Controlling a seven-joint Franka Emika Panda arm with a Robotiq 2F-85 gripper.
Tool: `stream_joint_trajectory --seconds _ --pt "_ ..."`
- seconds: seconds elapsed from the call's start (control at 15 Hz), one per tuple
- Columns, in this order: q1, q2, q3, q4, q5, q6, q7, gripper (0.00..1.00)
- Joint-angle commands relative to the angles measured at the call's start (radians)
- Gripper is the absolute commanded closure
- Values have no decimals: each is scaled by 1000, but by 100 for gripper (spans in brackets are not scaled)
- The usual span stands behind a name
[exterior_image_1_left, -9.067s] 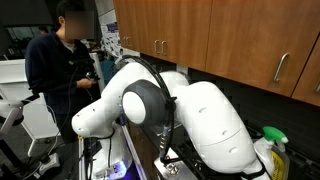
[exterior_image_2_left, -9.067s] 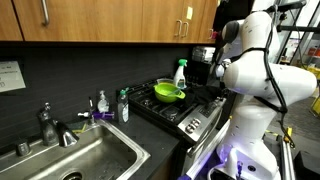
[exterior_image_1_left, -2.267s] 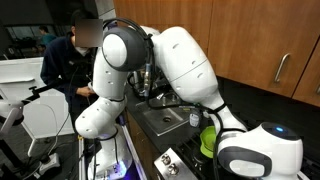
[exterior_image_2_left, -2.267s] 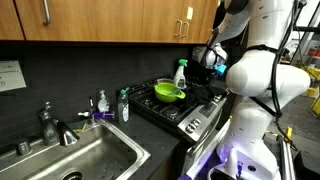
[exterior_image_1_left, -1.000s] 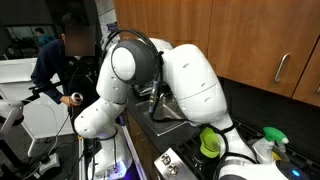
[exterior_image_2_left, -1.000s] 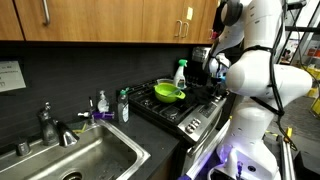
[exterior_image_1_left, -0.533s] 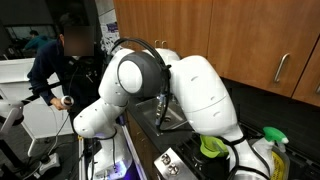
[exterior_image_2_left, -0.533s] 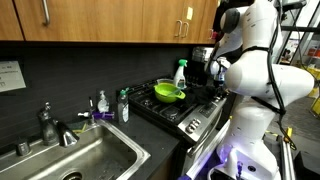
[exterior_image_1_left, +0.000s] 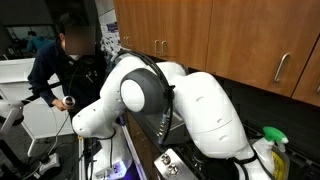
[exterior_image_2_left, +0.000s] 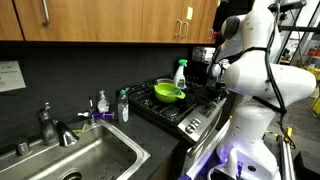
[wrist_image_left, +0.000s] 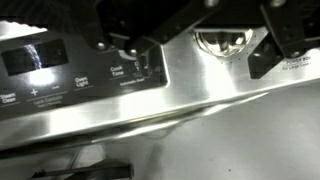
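Gripper (wrist_image_left: 205, 25), wrist view: jaws spread wide, holding nothing, close before a control panel (wrist_image_left: 80, 75) and shiny knob (wrist_image_left: 222, 42); one label reads "Cook Time", some others are legible too. Exterior views: stove (exterior_image_2_left: 190, 118) bears a green bowl (exterior_image_2_left: 168, 92), with a spray bottle (exterior_image_2_left: 180, 72) behind; the arm (exterior_image_1_left: 190, 100) hides the gripper.

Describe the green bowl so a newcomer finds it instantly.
Find the black stove beside the steel sink, under the wooden cabinets. The bowl sits on the stovetop, right next to a spray bottle. It is the only wide, open, lime-green vessel; the bottle is tall and pale.
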Motion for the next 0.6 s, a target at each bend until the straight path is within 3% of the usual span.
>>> stream_joint_trajectory --seconds 0.0,0.53 --pt "-26 23 30 53 10 -17 -19 0" --pt "-45 59 45 124 3 -15 -30 3"
